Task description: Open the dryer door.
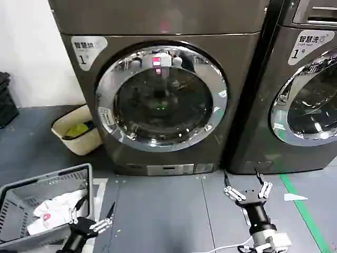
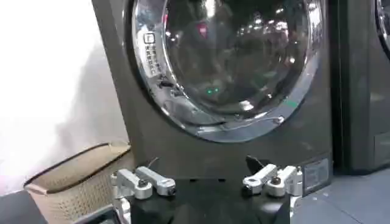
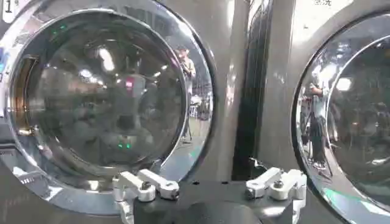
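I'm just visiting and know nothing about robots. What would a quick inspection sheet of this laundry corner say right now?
Surface: dark grey floor with a green line on the right.
Job's things: dryer marked "1"; dryer door shut, chrome ring, pink-red reflection at top.
Clutter: grey basket with white laundry at the left; beige bin beside the dryer; a white scrap on the floor.
Grippers: left hand low by the basket, open; right hand low before the dryer's right side, open; neither touches the door.
Cables: white cable on the floor by the right arm.
Surroundings: second dark machine at the right, white wall at the left.
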Motion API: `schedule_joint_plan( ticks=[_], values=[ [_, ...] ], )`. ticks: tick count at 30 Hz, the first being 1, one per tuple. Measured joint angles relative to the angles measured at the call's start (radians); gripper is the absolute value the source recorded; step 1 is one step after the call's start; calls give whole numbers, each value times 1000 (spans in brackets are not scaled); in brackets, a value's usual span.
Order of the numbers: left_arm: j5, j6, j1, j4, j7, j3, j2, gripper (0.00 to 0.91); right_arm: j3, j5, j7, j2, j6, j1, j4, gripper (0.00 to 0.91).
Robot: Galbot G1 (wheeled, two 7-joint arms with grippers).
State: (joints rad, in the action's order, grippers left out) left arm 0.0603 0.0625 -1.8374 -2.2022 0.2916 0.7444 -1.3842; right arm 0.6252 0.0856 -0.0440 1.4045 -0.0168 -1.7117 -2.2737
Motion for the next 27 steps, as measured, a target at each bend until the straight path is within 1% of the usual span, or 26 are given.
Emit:
schedule_joint_plan(
  ticks=[7, 12, 14, 18, 27],
  values=[
    [-8, 0, -1, -6, 0, -5, 1, 907, -31, 64, -33, -74, 53, 54, 18, 907],
    [-21, -1, 0, -9, 0, -17, -2, 907, -66, 113, -52, -151, 86, 117, 37, 907],
    [-26, -2, -2, -12, 0, -23, -6, 907, -85, 150, -61, -188, 97, 147, 46, 907],
    [-27, -2, -4, -20, 0, -26, -11, 907, -123, 198, -91, -260, 99, 208, 63, 907],
    [-27, -4, -3, -27, 0, -27, -13, 907, -210, 288, -114, -397, 83, 327, 112, 907]
  ],
)
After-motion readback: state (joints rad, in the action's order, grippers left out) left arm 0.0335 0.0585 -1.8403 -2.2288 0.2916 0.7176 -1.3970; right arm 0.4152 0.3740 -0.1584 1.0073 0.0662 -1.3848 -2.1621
